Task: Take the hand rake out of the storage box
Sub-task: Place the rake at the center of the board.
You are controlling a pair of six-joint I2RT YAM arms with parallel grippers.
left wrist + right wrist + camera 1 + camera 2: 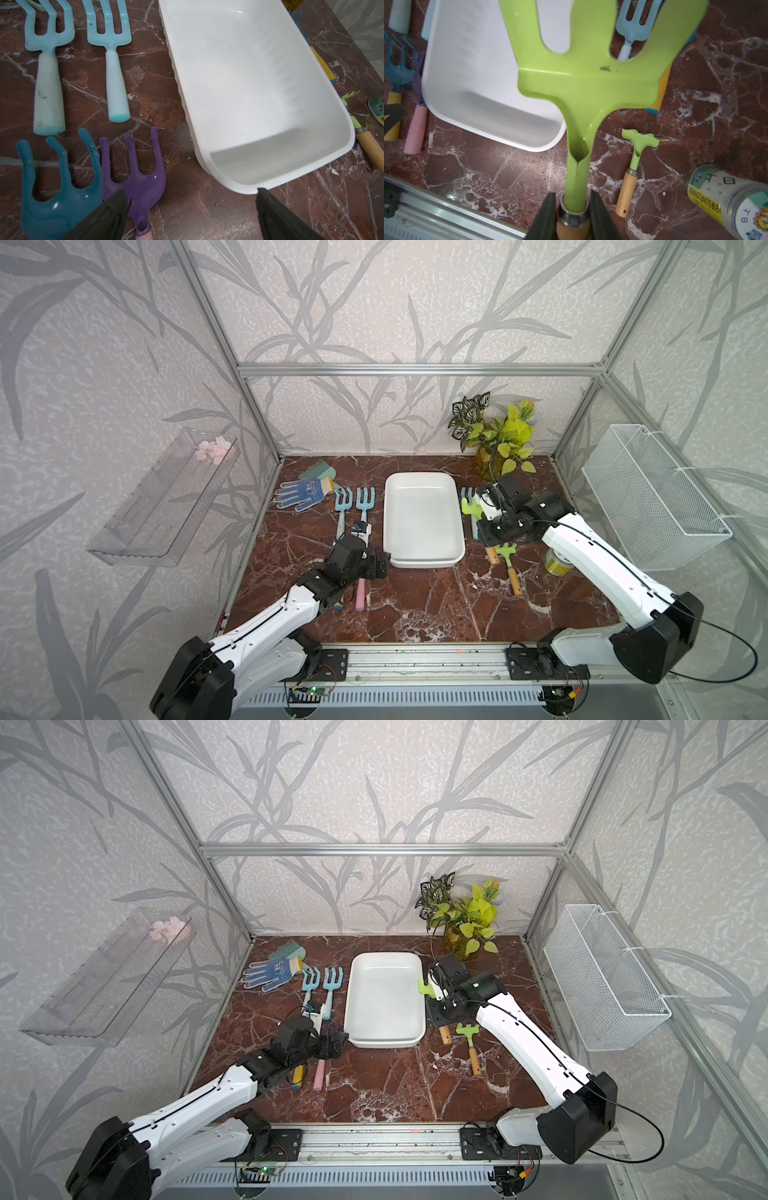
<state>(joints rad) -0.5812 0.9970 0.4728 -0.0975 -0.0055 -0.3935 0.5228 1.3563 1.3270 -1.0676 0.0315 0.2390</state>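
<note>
1. The box (422, 522) stands at the centre of the counter (415, 605), with its long axis running from 12 to 6 o'clock.
2. The rake (471, 509) is outside the box, just beside the box wall at 3 o'clock. Its green head points toward 12 o'clock and its wooden handle toward 6 o'clock. It is held clear of the counter.
3. The right fingers (546, 218) are clamped on the rake, one on each side, where the green neck enters the metal ferrule of the handle.
4. The left fingers (104, 216) are wide apart and free, at 7 o'clock of the box, close to its near corner. In the left wrist view, one finger overlaps the purple rake (135, 187) and the other overlaps the box rim.
5. The teal rake (56, 197) lies just beside the purple rake. Two blue forks (344, 506) lie side by side at 9 o'clock of the box.
6. The glove (299, 493) lies at 10 o'clock of the box and the plant (498, 439) stands at 1 o'clock.
7. The small rake (510, 562) lies at 4 o'clock of the box. The jar (557, 566) is farther out on the same bearing, partly hidden by the right arm.
</note>
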